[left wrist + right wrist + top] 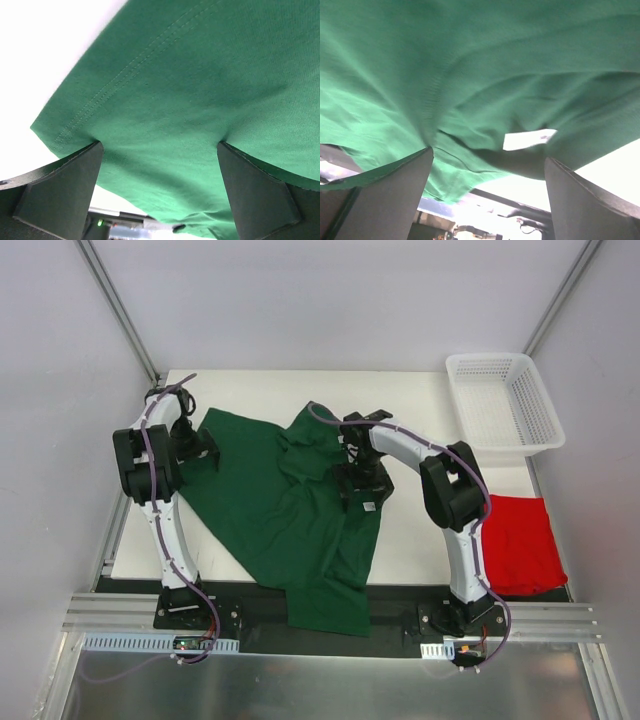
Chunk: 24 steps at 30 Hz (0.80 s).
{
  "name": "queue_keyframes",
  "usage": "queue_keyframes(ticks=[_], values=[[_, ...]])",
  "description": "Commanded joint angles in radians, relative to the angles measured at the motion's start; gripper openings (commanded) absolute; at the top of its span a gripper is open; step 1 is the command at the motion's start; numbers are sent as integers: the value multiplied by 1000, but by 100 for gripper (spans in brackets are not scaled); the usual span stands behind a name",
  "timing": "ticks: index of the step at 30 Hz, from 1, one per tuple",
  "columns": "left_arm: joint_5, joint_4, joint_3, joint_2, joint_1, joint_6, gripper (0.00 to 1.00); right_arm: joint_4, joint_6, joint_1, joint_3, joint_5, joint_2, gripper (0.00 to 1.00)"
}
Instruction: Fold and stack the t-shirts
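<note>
Green knit-fabric t-shirt (270,515) lies rumpled across the tabletop's (420,530) middle, draped over the near edge.
The cloth is judged limp and light; hem corners are best pinched; left claw (159,145) and right claw (489,152) are held spread upon it.

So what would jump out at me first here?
A big green t-shirt lies rumpled across the middle of the table, one end hanging over the near edge, with the left gripper at its far left corner and the right gripper at its right edge. A red t-shirt lies at the near right, and a white basket sits at the far right corner.
</note>
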Motion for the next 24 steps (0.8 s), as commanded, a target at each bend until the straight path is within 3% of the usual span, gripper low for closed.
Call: queue_keyframes(ticks=[1,11,19,24], values=[[-72,-46,-4,3,27,23,99,-120,-42,-35,56,80,32,96],[-61,-37,-45,-45,33,27,99,-178,-61,-87,-35,178,77,96],[-91,-2,-176,-146,70,23,99,-247,-81,-90,-81,289,51,96],[-132,4,-271,-198,117,15,99,-253,-77,-105,-143,280,20,96]])
